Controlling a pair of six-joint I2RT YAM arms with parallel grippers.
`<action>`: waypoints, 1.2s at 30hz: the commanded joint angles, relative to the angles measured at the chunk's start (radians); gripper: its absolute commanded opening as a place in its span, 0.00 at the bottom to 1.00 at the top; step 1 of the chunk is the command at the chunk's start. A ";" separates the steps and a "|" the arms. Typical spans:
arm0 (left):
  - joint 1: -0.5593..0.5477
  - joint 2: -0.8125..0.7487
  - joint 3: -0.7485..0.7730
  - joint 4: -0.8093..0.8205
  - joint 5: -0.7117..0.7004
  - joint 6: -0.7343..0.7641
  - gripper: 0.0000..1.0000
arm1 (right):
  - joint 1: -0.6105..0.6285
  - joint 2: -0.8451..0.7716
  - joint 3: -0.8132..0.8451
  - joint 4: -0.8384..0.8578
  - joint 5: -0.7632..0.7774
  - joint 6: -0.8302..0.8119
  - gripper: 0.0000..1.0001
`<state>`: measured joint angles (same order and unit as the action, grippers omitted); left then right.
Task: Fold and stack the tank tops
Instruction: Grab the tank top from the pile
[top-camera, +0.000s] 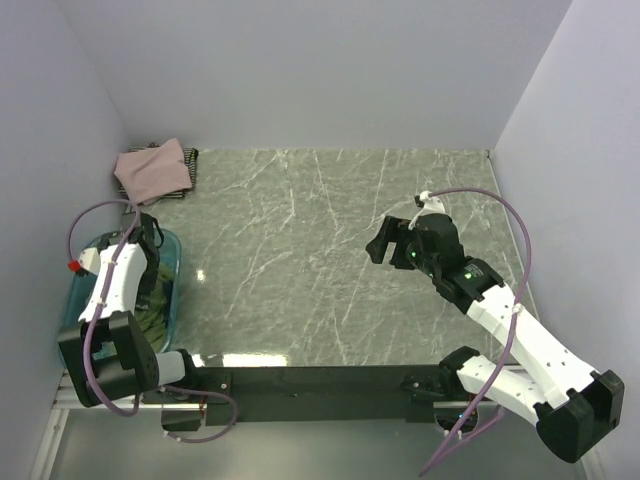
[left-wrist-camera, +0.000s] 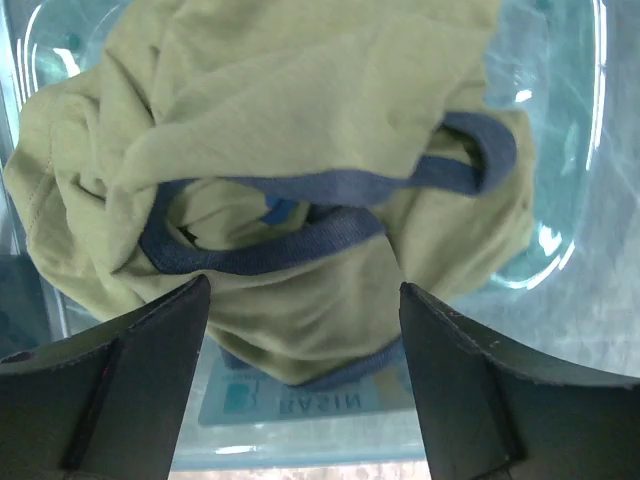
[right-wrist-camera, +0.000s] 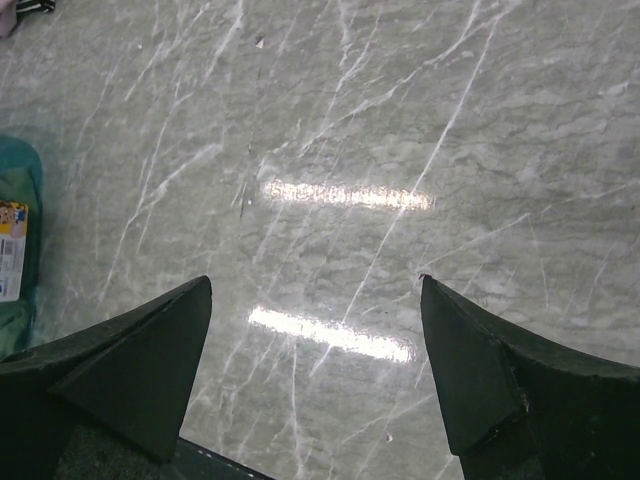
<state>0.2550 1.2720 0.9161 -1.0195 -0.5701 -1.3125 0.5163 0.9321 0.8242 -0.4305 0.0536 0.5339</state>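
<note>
An olive-green tank top (left-wrist-camera: 300, 100) with navy trim lies crumpled in the teal bin (left-wrist-camera: 560, 150); in the top view this tank top (top-camera: 150, 305) shows under the left arm. My left gripper (left-wrist-camera: 303, 290) hangs open just above it, jaws wide apart with nothing between them. From above, the left gripper (top-camera: 148, 245) sits over the bin's middle. A folded dusty-pink tank top (top-camera: 153, 168) rests on a dark striped one (top-camera: 190, 158) at the back left corner. My right gripper (right-wrist-camera: 315, 285) is open and empty over bare table, seen right of centre from above (top-camera: 383, 240).
The teal bin (top-camera: 75, 290) stands at the table's left edge, against the left wall. The marble-patterned table (top-camera: 300, 260) stretches between the two arms. Walls close in the left, back and right sides.
</note>
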 joint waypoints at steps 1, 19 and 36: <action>0.033 -0.026 -0.029 0.013 -0.036 -0.057 0.82 | -0.001 -0.004 -0.011 0.036 -0.012 -0.020 0.91; 0.170 0.034 -0.106 0.213 0.125 0.147 0.01 | -0.001 -0.007 -0.040 0.056 -0.038 -0.005 0.91; -0.127 -0.158 0.688 0.171 0.074 0.403 0.01 | -0.002 -0.007 0.016 0.035 -0.038 0.000 0.91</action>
<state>0.2569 1.0863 1.4601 -0.8581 -0.4381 -0.9722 0.5163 0.9325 0.7856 -0.4061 0.0101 0.5320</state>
